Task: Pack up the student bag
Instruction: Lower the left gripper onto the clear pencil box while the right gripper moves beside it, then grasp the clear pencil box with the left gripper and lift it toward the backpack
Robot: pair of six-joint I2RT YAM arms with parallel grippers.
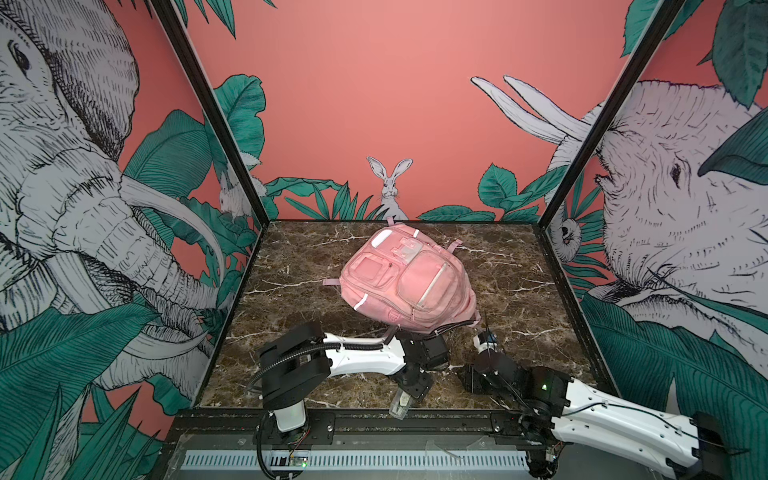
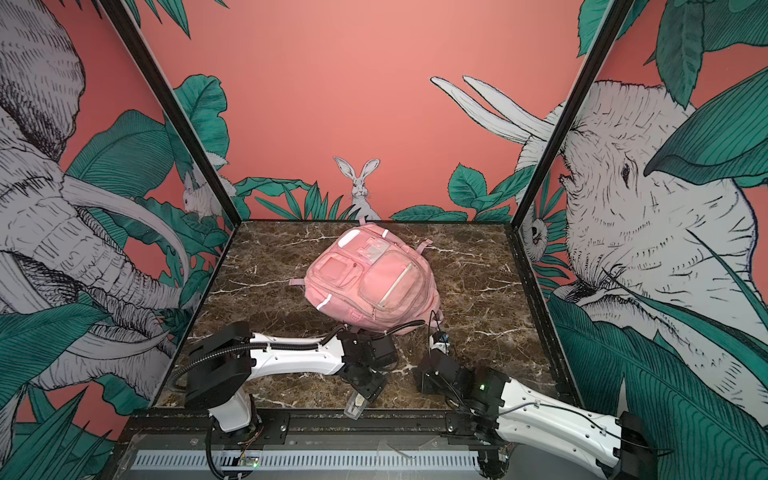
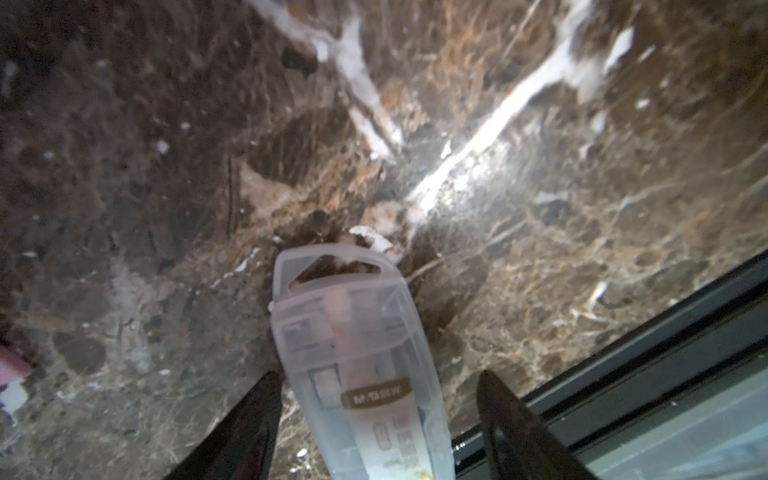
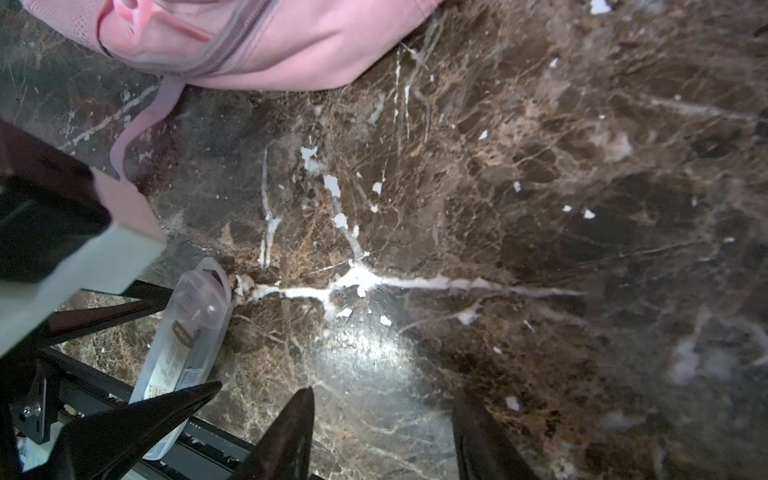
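Both top views: student bag [image 1: 409,274] mid worktop [image 1: 291,291], beyond both hands, bare marble all round. Left hand [image 1: 409,395] low at near rail [image 1: 457,419], arm folded across. Right hand [image 1: 467,380] just beside it.
Left wrist: fingers [image 3: 257,415] wide, straddling clear case [image 3: 353,353], gap on one side.
Right wrist: fingers [image 4: 291,432] apart, empty, bag edge ahead.

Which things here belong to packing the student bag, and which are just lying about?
Belongs: student bag; clear plastic case between the left fingers, probably meant for packing.
Just there: marble table; black front rail.
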